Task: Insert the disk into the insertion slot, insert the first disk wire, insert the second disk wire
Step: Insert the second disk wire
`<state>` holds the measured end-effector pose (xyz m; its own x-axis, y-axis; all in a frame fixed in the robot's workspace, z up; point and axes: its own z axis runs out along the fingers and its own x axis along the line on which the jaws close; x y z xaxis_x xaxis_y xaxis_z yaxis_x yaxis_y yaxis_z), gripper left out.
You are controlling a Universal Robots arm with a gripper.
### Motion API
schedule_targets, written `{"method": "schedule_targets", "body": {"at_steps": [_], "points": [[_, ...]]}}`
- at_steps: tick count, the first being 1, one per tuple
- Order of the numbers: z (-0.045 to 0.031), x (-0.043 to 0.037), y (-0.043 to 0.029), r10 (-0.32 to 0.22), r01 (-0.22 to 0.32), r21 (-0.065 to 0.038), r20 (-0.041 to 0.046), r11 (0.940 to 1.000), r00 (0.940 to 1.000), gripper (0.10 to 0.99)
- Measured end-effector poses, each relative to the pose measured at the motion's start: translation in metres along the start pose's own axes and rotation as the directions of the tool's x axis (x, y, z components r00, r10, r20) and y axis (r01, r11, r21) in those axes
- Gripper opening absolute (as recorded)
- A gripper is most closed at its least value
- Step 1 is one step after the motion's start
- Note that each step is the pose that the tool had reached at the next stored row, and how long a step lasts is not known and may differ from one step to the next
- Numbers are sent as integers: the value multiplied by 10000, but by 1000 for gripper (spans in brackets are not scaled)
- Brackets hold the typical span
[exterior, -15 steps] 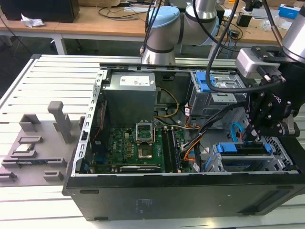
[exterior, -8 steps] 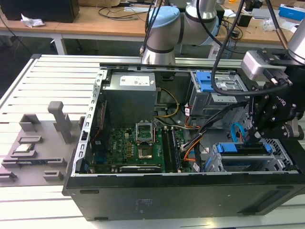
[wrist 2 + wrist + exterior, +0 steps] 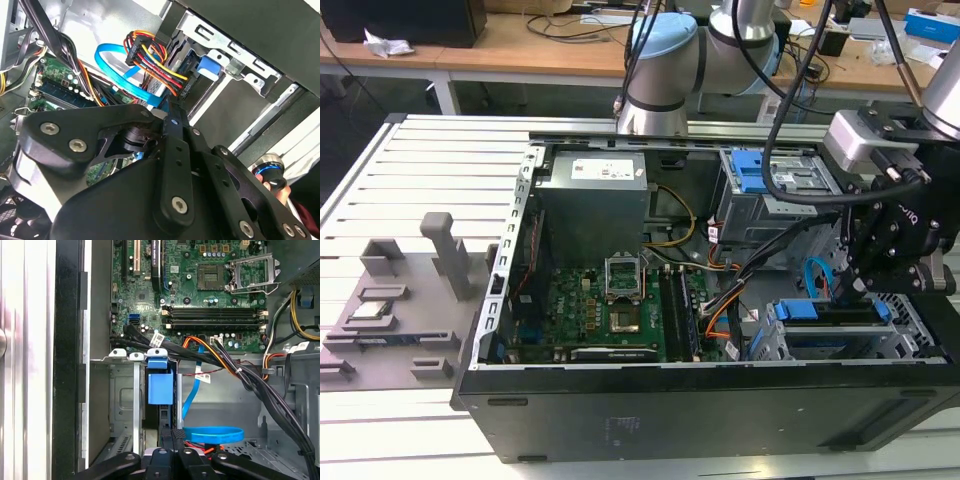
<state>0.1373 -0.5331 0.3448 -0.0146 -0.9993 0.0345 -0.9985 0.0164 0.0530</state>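
In the exterior view, an open black computer case (image 3: 700, 420) is seen lying on a slatted grey bench (image 3: 430, 170), with the gripper (image 3: 847, 292) lowered into its near corner on the exterior view's right. The black fingers (image 3: 170, 450) are seen pressed close together in the first wrist view; whether a plug is pinched between them cannot be told. Just beyond the fingertips, the disk (image 3: 825, 313) is seated in the insertion slot (image 3: 910, 340), a silver perforated metal cage, with the blue plastic caddy ends visible at both sides of the disk in the exterior view. In the first wrist view the blue caddy tab (image 3: 160, 382) stands directly ahead of the fingers. The second disk wire (image 3: 212, 434), a flat light-blue cable, is looped right beside the fingers and runs up towards the green circuit board (image 3: 200, 290); in the second wrist view its curve (image 3: 117, 67) is seen passing next to a bundle of red, yellow and black wires (image 3: 150, 60) that ends at a dark plug by the cage. Farther into the case, a taller grey cage with blue tabs (image 3: 765, 190) and a grey power supply box (image 3: 595, 190) are set against the far wall. Beyond the case, the arm's pale blue joint (image 3: 660, 60) is mounted at the bench edge.
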Motion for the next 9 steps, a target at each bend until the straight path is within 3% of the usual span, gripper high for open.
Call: {"method": "schedule_targets", "body": {"at_steps": [9], "points": [[17, 0, 13, -2, 2, 1, 0, 10000, 10000, 106]]}}
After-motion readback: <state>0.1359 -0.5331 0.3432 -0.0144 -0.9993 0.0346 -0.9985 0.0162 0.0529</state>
